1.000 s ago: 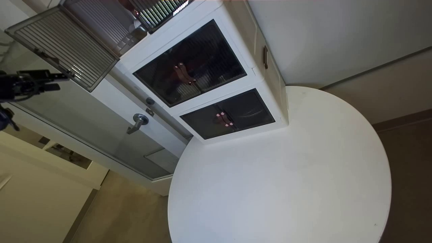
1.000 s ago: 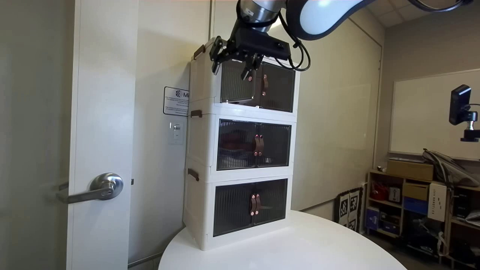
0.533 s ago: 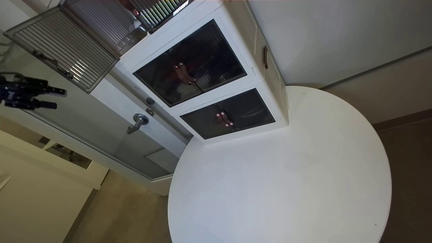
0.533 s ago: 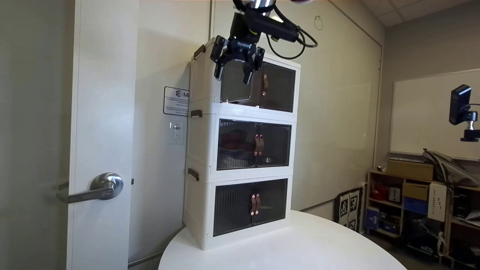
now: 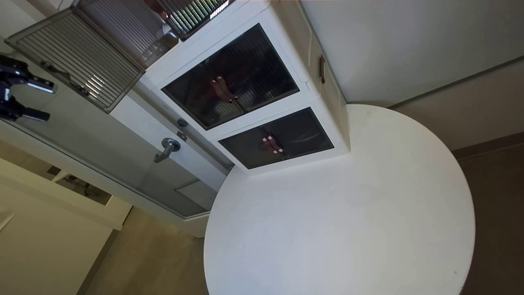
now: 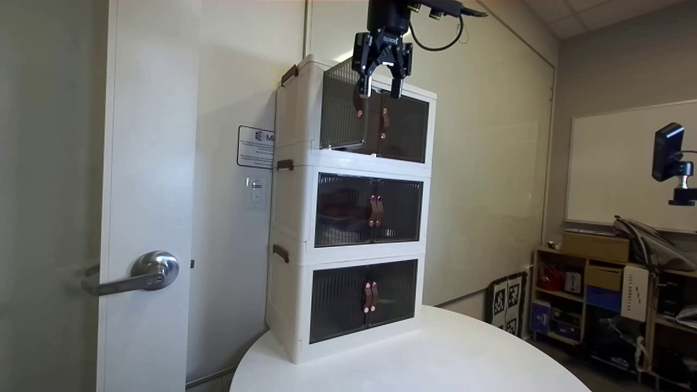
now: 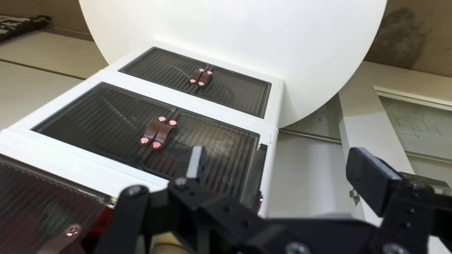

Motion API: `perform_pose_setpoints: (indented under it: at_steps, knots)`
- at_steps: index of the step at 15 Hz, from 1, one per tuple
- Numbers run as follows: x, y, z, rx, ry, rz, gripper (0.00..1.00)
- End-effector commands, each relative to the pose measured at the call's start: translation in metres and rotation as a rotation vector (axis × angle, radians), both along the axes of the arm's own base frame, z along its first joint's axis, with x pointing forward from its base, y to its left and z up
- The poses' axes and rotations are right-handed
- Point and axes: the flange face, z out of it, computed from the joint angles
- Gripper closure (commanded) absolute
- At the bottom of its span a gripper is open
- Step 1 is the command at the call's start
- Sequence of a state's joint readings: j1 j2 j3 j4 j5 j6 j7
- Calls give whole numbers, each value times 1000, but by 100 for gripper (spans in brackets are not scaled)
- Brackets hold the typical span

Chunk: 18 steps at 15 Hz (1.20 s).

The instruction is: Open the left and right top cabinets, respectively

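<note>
A white cupboard (image 6: 287, 201) three rows high stands on a round white table (image 5: 339, 229). In its highest row, as one faces it, the left top cabinet (image 5: 123, 30) has its ribbed door (image 6: 342, 126) swung wide, with a brown strap handle (image 6: 357, 103) along the free edge. Beside it the right top cabinet (image 6: 405, 128) seems closed, as far as the dark panel lets one judge. The gripper (image 6: 381, 90) hangs in front of this row, its two fingers (image 5: 42, 85) spread well apart; in an exterior view a gap shows between them and the swung-out door. Below, the middle cabinet (image 6: 403, 212) and the bottom cabinet (image 6: 396, 296) have their paired doors (image 6: 343, 228) closed, brown straps (image 6: 375, 211) side by side where the doors meet. In the wrist view these lower rows show beyond the fingers, with the table at the top. Left of the cupboard, in an exterior view, a sign (image 6: 256, 147) hangs above a light switch (image 6: 257, 190), both on the wall (image 6: 231, 228), and a room door (image 6: 150, 163) with a metal lever (image 6: 155, 272) stands farther left.
</note>
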<state>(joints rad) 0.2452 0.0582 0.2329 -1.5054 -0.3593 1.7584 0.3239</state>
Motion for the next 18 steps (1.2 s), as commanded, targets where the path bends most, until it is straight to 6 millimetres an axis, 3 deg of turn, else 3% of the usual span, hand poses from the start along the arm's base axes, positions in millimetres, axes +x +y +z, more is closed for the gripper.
perform_pose_setpoints:
  at_steps: [1, 7, 13, 18]
  knots:
    - [9, -22, 26, 17, 23, -43, 0]
    - [38, -88, 60, 65, -101, -285, 0]
    - [76, -169, 71, 105, -285, -444, 0]
    - [117, -247, 73, 258, -408, -433, 0]
